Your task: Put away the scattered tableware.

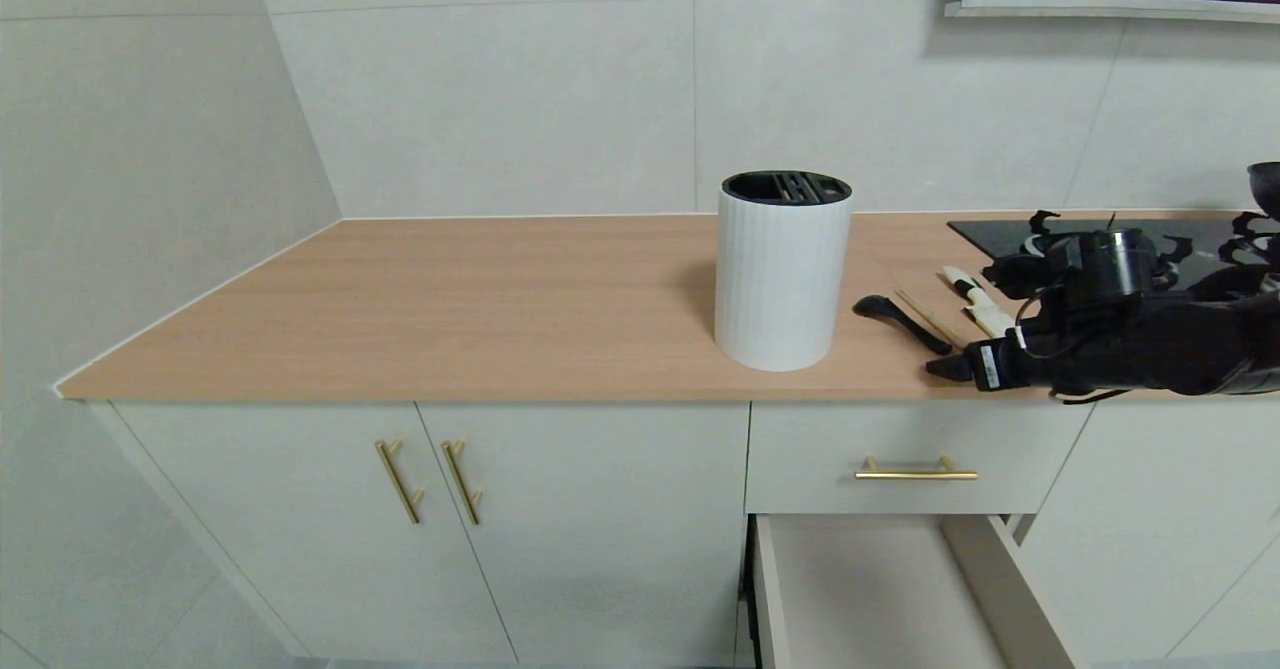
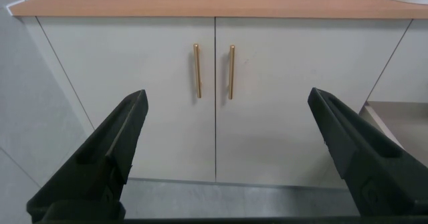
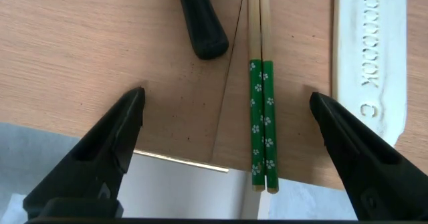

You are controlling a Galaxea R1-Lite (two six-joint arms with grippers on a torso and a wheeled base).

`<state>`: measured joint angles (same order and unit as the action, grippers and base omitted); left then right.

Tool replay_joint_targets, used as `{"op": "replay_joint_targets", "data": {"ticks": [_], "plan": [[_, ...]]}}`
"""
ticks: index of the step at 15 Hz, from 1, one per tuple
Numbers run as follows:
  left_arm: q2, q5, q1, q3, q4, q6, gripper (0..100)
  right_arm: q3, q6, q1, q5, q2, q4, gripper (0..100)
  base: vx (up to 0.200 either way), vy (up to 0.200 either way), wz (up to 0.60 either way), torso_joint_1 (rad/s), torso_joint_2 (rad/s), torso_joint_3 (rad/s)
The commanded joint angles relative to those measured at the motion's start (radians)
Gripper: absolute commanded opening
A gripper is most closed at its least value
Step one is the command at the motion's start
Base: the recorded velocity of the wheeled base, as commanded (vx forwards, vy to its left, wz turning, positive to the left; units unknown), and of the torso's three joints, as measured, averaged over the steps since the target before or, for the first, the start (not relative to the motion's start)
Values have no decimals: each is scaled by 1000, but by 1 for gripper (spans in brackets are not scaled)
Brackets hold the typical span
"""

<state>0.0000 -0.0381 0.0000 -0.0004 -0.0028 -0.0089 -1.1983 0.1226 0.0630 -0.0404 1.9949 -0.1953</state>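
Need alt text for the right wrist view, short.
The open right gripper hovers over a pair of green-ended chopsticks at the edge of the wooden counter. A black handle and a white handle lie on either side of them.

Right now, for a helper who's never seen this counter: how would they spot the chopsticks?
On the wooden countertop, look right of the white ribbed utensil holder. The chopsticks lie between a black handle and a white handle, the only thin pale pair, with green flower-printed ends.
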Motion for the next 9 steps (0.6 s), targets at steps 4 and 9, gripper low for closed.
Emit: {"op": "replay_joint_targets", "data": {"ticks": [4,9], "plan": [[2,0,0,0,0,0,100,-9,0,0,2,18,1,100,0,0,0,0,0,0],[2,0,0,0,0,0,100,-12,0,-2,2,22,1,0,0,0,0,0,0,0]]}}
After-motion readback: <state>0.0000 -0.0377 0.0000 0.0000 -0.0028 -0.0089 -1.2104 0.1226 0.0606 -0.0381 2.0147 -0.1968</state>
